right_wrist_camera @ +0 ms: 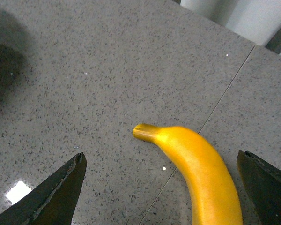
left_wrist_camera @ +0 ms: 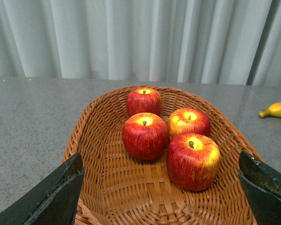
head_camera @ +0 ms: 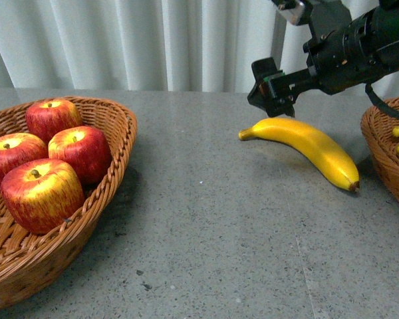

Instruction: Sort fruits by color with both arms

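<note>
Right black toothed gripper (head_camera: 274, 90) hovered open above curved yellow banana (head_camera: 308, 146) on speckled grey stone table (head_camera: 213, 219), 4 glossy red apples (head_camera: 50, 159) sat in woven wicker basket (head_camera: 113, 126), left gripper (left_wrist_camera: 164, 187) spread open.

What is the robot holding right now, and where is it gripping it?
Nothing. The right gripper is open above the banana lying on the table, its fingers clear of it. The left gripper is open over the apples.

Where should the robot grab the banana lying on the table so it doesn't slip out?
Probably around the thick middle of the banana, coming straight down from above. It lies flat on the table with both long sides free, and the ends taper. The right end effector hangs open near the stem end, so it would shift along toward the middle first, fingers across the width.
</note>
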Robot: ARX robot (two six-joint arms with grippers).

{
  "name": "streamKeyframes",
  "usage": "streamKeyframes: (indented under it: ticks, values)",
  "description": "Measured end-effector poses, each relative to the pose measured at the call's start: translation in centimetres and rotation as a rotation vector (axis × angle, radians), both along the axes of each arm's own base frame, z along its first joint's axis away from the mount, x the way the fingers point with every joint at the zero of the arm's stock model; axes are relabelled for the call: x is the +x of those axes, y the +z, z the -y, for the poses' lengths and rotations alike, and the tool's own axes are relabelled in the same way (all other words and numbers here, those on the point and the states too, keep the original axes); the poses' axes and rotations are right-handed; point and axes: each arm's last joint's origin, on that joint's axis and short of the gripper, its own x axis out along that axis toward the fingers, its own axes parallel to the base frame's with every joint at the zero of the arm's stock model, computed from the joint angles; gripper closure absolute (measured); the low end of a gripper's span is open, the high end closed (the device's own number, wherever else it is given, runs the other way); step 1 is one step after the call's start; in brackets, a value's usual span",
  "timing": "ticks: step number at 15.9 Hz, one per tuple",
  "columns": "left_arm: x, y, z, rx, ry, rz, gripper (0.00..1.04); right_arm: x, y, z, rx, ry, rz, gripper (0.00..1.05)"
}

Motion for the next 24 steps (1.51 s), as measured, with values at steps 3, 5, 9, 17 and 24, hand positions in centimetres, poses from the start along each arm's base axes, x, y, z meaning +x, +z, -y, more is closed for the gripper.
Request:
streamKeyframes:
  ticks: [3,5,9,17,24]
  values:
    - [0.0,0.0,0.0,0.0,0.0,0.0,0.07,0.7,-2.1,-0.8,-0.056,0.043,-0.032,0.07]
    - [0.0,0.0,0.0,0.0,0.0,0.0,0.07,1.3,-2.9,-1.2,-0.094,0.052,-0.033,0.07]
    - [0.0,0.0,0.0,0.0,0.0,0.0,0.07,2.8,-3.0,-1.4,-0.147,0.024,-0.041,0.07]
    - [0.0,0.0,0.0,0.0,0.0,0.0,0.07,3.6,-4.6,-1.4,-0.267,-0.037,-0.105,0.07]
    - [0.0,0.0,0.0,0.0,0.0,0.0,0.07,3.3,-5.1,-2.5,-0.28,-0.013,-0.085,0.52]
